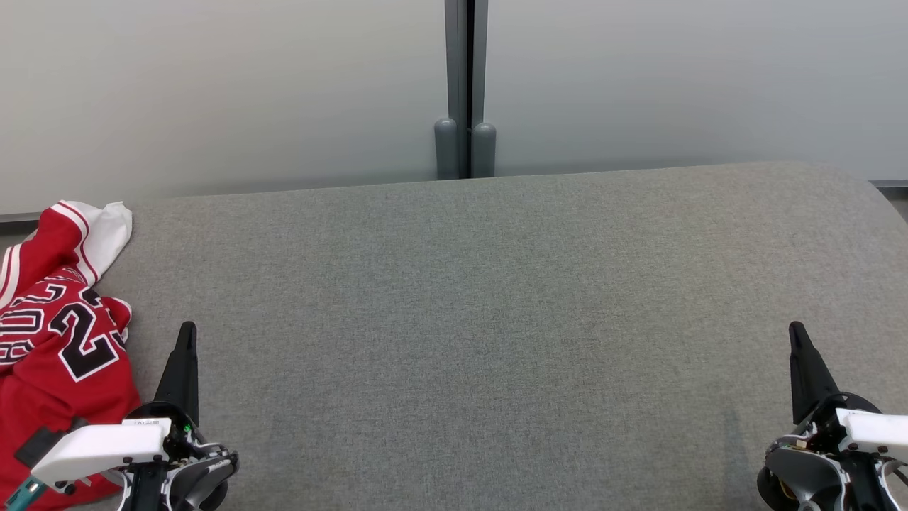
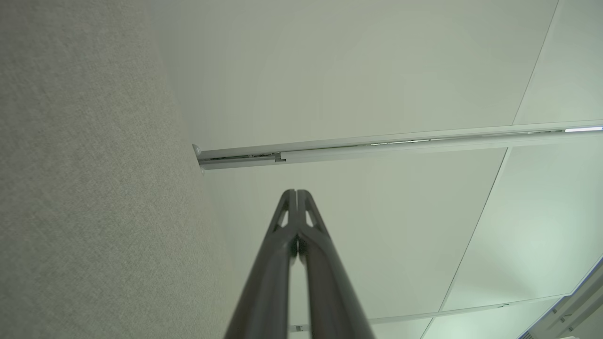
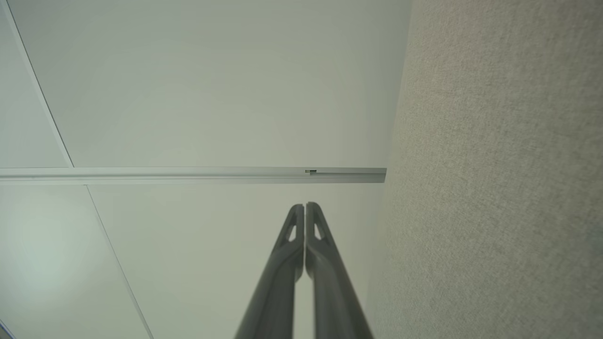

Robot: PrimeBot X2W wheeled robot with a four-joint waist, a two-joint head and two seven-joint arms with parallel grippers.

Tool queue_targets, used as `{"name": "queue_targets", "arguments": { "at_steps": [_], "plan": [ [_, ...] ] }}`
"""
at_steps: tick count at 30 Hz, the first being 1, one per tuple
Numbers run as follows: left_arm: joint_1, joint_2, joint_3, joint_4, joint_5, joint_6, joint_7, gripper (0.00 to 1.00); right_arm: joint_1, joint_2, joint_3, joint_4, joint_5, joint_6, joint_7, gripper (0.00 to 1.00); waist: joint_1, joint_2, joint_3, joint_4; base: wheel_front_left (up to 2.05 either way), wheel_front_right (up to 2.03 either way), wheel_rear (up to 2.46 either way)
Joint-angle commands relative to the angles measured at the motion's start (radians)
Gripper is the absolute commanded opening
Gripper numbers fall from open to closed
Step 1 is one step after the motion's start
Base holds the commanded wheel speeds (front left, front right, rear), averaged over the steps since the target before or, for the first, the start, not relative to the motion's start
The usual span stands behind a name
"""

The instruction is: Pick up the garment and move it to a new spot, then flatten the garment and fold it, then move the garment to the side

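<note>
A crumpled red jersey (image 1: pixel 60 348) with white trim and black numbers lies at the left edge of the grey fabric table (image 1: pixel 482 319). My left gripper (image 1: pixel 187 328) stands just right of the jersey, above the table, shut and holding nothing. Seen from its own wrist, the left gripper (image 2: pixel 297 192) has its tips pressed together, aimed at the wall. At the lower right of the head view my right gripper (image 1: pixel 795 326) is far from the jersey. The right gripper (image 3: pixel 305 205) is shut too, with nothing in it.
A pale panelled wall (image 1: pixel 234 92) runs behind the table, with a grey post (image 1: pixel 465 92) at its middle. The table's far edge curves down at the right (image 1: pixel 876 186).
</note>
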Motion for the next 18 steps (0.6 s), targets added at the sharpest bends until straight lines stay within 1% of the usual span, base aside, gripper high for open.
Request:
{"name": "queue_targets", "arguments": {
  "at_steps": [1, 18],
  "plan": [
    [-0.015, 0.003, 0.002, 0.001, 0.001, -0.003, 0.002, 0.00, -0.010, -0.001, 0.001, 0.001, -0.005, 0.000, 0.002, 0.00, 0.0000, -0.0001, 0.000, 0.000, 0.00, 0.00, 0.00],
    [-0.015, 0.003, 0.002, 0.001, 0.001, -0.003, 0.002, 0.00, -0.010, -0.001, 0.001, 0.001, -0.005, 0.000, 0.002, 0.00, 0.0000, -0.0001, 0.000, 0.000, 0.00, 0.00, 0.00]
  ]
}}
